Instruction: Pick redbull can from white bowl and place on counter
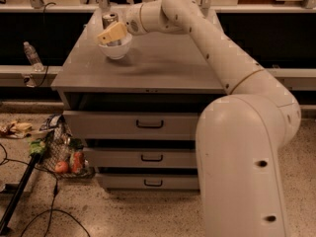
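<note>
Item, left edge of frame: bottle point(32, 56), clear plastic, upright on a ledge beside the cabinet, well apart from the work. Item, lower left: pole point(17, 194), black, slanting across the floor; beside it a bag point(61, 154) of groceries against the cabinet foot. Item, upper left of centre: tool point(107, 35), pale yellow, level with the can point(109, 19) and lying across its front, directly over the bowl point(116, 49); whether it is open or has closed on the can cannot be told from here. Can: upright, standing inside the bowl, shiny top showing above the tool. Bowl: white, resting at the rear left of the tabletop point(168, 63). Item, centre: drawers point(113, 125), three, black handles, shut. Item, right: arm point(222, 58), white, reaching from lower right up and across to the can. Step in hand, by judgement: the grasp at the can, nothing lifted yet. Next move calls for a firm hold on the can, a straight lift clear of the bowl rim, then setting it down on bare tabletop to the right.
</note>
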### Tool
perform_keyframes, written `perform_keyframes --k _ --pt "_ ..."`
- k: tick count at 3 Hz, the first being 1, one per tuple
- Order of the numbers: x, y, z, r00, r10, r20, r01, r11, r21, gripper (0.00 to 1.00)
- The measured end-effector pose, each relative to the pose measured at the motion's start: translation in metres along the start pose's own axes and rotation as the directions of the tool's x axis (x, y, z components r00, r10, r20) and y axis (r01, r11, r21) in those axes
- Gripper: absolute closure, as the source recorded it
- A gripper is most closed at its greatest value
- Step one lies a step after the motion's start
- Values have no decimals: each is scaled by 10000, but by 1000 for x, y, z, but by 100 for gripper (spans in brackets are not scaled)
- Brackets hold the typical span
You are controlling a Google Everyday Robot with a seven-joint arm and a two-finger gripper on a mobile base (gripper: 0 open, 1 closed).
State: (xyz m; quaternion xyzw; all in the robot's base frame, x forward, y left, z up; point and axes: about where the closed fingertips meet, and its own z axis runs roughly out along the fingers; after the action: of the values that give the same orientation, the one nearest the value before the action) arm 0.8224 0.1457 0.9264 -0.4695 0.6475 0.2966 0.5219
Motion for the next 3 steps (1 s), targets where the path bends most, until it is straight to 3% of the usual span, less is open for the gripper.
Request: perform_keyframes --k 2,3 --pt "-4 -14 34 9996 -15 275 22 9997 -258 42" --pt "-4 -23 30 9998 -10 184 11 10000 -63 66"
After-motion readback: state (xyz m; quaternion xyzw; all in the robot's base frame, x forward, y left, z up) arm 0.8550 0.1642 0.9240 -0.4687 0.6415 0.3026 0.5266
